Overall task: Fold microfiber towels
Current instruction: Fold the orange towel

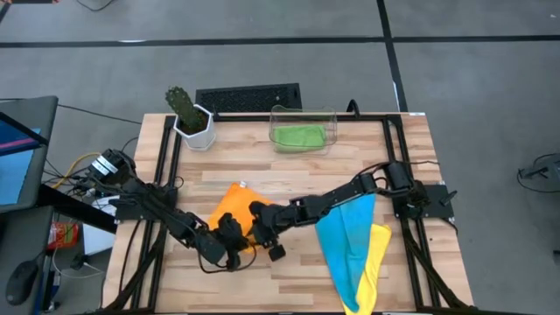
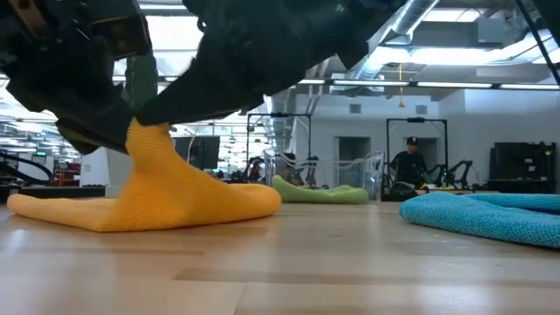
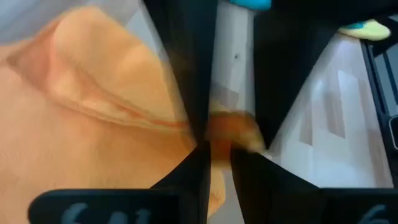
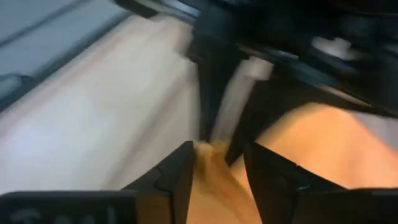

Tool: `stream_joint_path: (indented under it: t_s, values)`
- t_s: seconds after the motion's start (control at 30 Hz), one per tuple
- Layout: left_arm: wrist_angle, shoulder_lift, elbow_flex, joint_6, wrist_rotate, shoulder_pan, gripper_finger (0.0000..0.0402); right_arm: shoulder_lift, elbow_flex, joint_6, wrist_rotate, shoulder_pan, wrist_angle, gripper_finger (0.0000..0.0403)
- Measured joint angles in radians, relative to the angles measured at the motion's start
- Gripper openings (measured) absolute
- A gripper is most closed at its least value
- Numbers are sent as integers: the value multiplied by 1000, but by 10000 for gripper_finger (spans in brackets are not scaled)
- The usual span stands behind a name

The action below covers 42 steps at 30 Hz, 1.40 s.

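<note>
Partly blurred, we see both end effectors meeting at the orange towel (image 1: 234, 208): left end effector (image 3: 219, 140) apparently pinching it, right end effector (image 4: 214, 163) parted.

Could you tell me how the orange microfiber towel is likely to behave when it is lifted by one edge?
The orange microfiber towel will probably drape limply: its pinched part already rises in a soft peak. It likely weighs little. Its textured weave should resist slipping on the wooden table.

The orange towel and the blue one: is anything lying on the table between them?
No. In the low view, bare wooden tabletop separates the orange towel from the blue towel; the green towel lies farther back.
</note>
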Motion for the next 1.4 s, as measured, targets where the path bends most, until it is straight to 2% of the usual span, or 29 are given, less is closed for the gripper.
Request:
stream_joint_path:
  t_s: [0.17, 0.33, 0.43, 0.67, 0.83, 1.0, 1.13, 1.23, 1.4]
  values:
    - [-30, -1, 1, -38, 17, -5, 55, -3, 0, -3, 24, -35, -1, 166]
    - [-28, -1, 1, -52, 16, -24, 55, -8, 0, 28, -30, -43, -51, 162]
    - [-32, -1, 1, -79, 16, -39, 55, -58, 2, 27, -61, -56, -75, 158]
    - [-38, -1, 0, -100, -20, -77, 54, -83, -4, -7, -76, -114, -188, 148]
    - [-53, -1, 0, -120, -70, -78, 54, -84, -10, -32, -184, -149, -250, 138]
    - [-97, -1, 0, -120, -119, -78, 54, -84, -9, -136, -280, -107, -262, 133]
    - [-112, -1, -1, -133, -125, -77, 54, -84, -9, -260, -247, -41, -250, 143]
    - [-125, -1, -1, -133, -124, -78, 54, -84, -9, -260, -181, -22, -209, 158]
    - [-179, -1, -1, -139, -138, -77, 54, -84, -8, -241, -164, -39, -149, 188]
